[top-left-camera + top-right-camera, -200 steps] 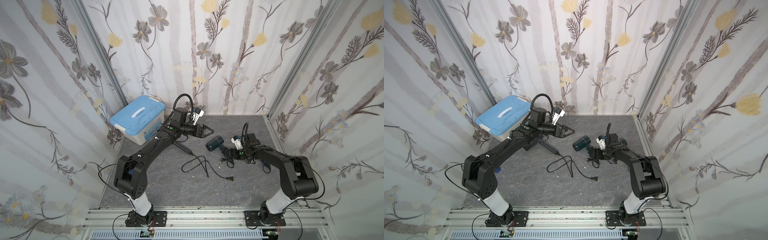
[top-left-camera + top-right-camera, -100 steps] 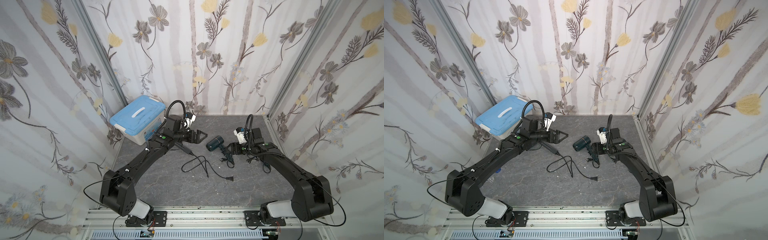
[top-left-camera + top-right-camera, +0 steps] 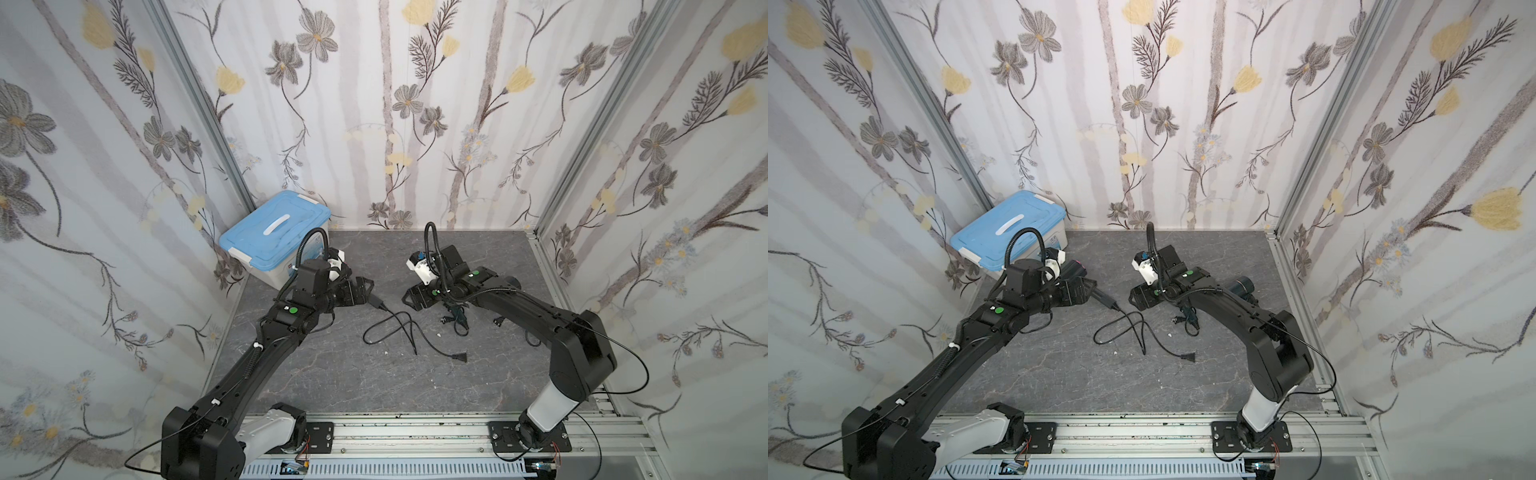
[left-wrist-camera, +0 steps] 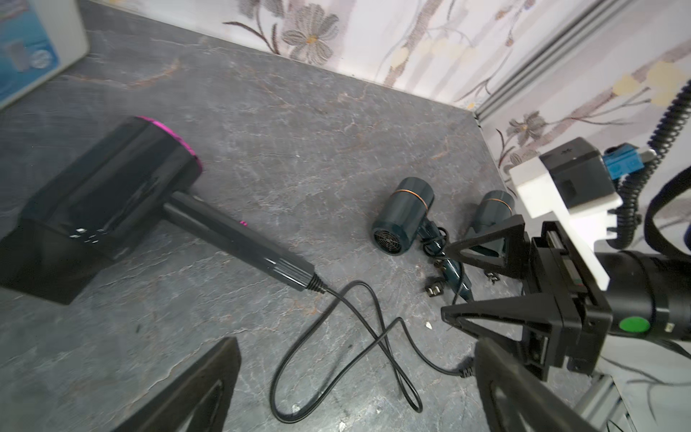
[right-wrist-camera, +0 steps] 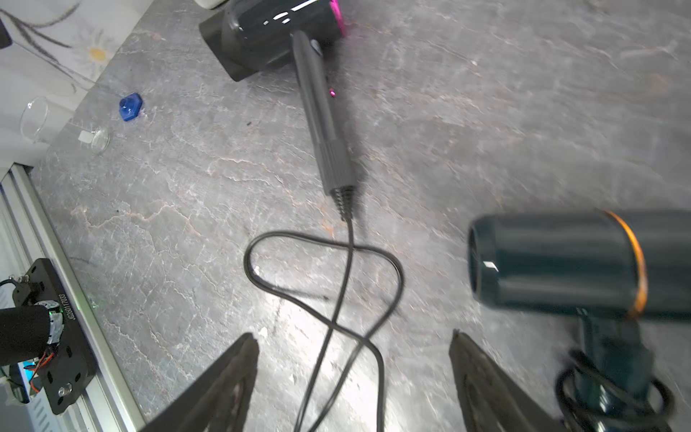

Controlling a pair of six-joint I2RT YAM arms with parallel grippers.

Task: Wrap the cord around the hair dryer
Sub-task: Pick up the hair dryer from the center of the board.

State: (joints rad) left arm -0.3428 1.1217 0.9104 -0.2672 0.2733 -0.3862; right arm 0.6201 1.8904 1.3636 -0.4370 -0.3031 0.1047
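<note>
The grey marbled counter [image 3: 332,386] fills the lower middle of both top views, with a blue-lidded box [image 3: 274,237] at upper left. The black hair dryer [image 4: 108,198], pink-ringed, lies left of centre. Its cord [image 3: 395,328] sprawls loose mid-frame, unwrapped. The left hand [image 4: 357,342] and right hand [image 5: 351,334] both gape wide, holding nothing. A teal dryer [image 4: 404,213] lies right of centre. A base plate [image 5: 56,336] at the lower left of the right wrist view bears a code starting "JG26".

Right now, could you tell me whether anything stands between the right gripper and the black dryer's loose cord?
Nothing visible does: the open right gripper faces the loose cord directly, and the nearer teal hair dryer sits off to its side.
</note>
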